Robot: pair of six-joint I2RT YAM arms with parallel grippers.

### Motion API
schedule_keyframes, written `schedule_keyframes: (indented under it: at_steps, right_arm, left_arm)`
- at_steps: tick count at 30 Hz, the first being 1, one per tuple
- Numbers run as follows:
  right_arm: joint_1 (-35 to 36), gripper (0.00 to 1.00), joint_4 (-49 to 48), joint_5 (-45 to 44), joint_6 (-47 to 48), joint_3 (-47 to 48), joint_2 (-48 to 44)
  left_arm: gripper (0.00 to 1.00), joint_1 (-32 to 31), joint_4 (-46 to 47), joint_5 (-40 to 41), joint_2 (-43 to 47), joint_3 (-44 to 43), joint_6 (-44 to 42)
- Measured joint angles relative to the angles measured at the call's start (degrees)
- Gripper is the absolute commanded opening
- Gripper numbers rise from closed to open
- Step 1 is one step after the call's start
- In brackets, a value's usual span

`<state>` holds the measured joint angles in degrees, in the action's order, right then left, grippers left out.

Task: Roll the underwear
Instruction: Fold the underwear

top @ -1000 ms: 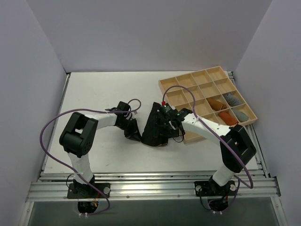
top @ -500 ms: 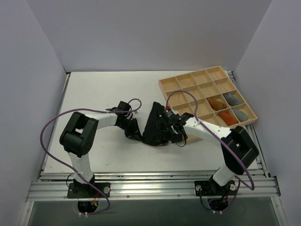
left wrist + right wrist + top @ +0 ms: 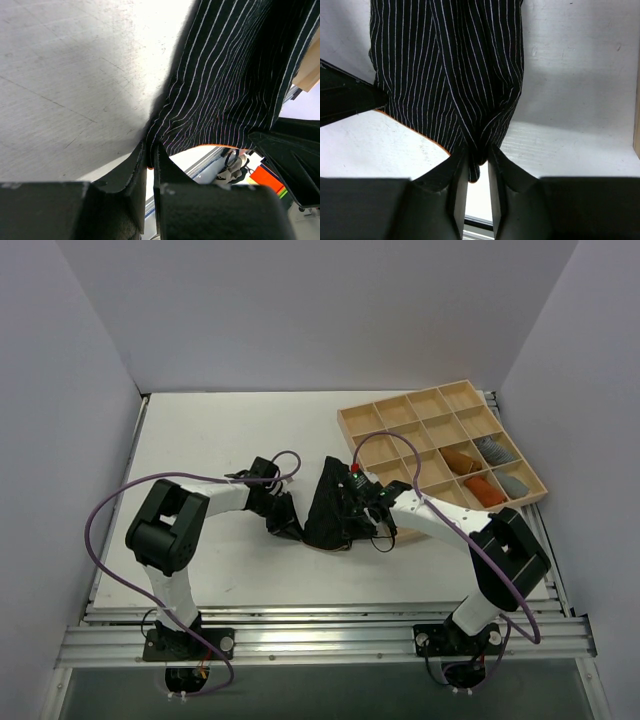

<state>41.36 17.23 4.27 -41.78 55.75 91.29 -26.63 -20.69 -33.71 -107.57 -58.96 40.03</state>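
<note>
The underwear (image 3: 326,508), black with thin pale stripes and an orange edge, lies bunched on the white table between my two grippers. My left gripper (image 3: 290,527) is at its left corner, jaws shut on that corner; in the left wrist view the striped fabric (image 3: 225,75) runs up and away from the pinched tip at the gripper (image 3: 150,152). My right gripper (image 3: 352,524) is at the garment's near right side. In the right wrist view the gripper (image 3: 477,155) has a gathered fold of the underwear (image 3: 445,65) squeezed between its fingers, and the cloth hangs slightly off the table.
A wooden compartment tray (image 3: 440,440) stands at the back right, close behind the right arm. Orange cloth rolls (image 3: 460,458) and grey cloth rolls (image 3: 492,448) fill some right-hand cells. The tray's edge (image 3: 638,100) shows just right of the garment. White walls enclose the table.
My right gripper, wide open a second ago, has come down a little onto the garment and closed on a fold of it. The left gripper has kept its grip in place.
</note>
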Motion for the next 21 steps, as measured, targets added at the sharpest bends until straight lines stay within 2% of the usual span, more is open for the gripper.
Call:
schedule_keyframes:
  at_steps: [1,4,15,21]
  right_arm:
    - [0.00,0.08,-0.09,0.00,0.00,0.00,0.02]
    - [0.37,0.00,-0.15,-0.02,0.02,0.04,0.24]
    - [7.82,0.00,0.35,-0.63,-0.28,10.01,6.86]
    - [9.31,0.00,0.22,-0.90,-0.44,12.20,12.13]
  left_arm:
    - [0.12,-0.09,0.09,0.02,0.00,0.00,0.04]
    - [0.12,-0.37,0.35,0.04,0.00,0.00,0.11]
    - [0.09,-2.51,1.68,0.92,0.33,0.11,1.70]
    - [0.09,-4.04,2.29,0.94,0.33,0.11,2.95]
